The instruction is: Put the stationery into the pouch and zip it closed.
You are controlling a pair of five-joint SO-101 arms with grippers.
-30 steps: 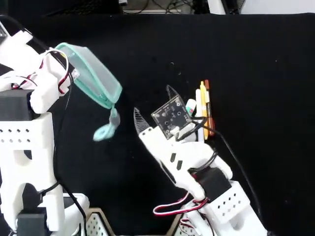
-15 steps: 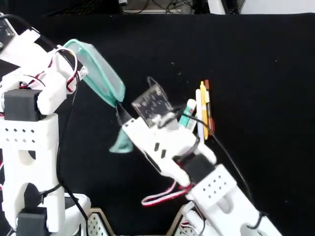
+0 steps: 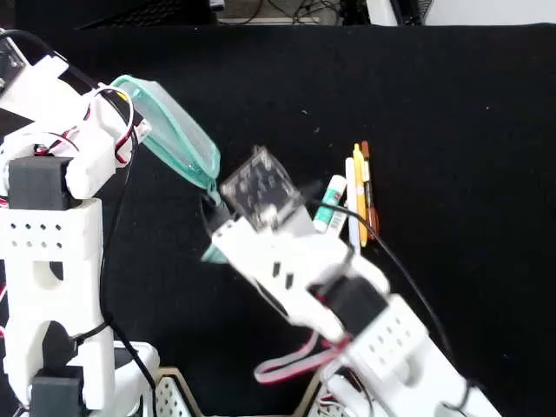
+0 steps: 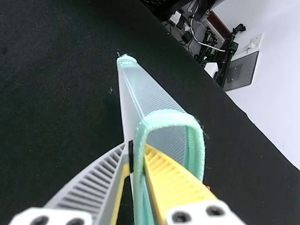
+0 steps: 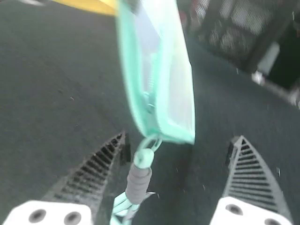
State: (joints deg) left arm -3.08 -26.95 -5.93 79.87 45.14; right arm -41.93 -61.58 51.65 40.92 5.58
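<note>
Pouch (image 3: pixel 174 139): hanging over counter (image 3: pixel 452 104) near its left edge, clamped in left tool (image 4: pixel 135 157). Right tool (image 5: pixel 180 140) spread apart, flanking zipper pull (image 5: pixel 138 174). Pens (image 3: pixel 362 187) lying mid-counter. Probably unzipping; next, pinch pull squarely.

The desk (image 3: pixel 469 95) is draped in black; past its far edge sit tangled cables (image 4: pixel 199 35) and a white wall (image 4: pixel 276 98).

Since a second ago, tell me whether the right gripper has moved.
Yes. In the high view the right gripper has shifted away from the pens on the table and toward the pouch, reaching its hanging corner.
</note>
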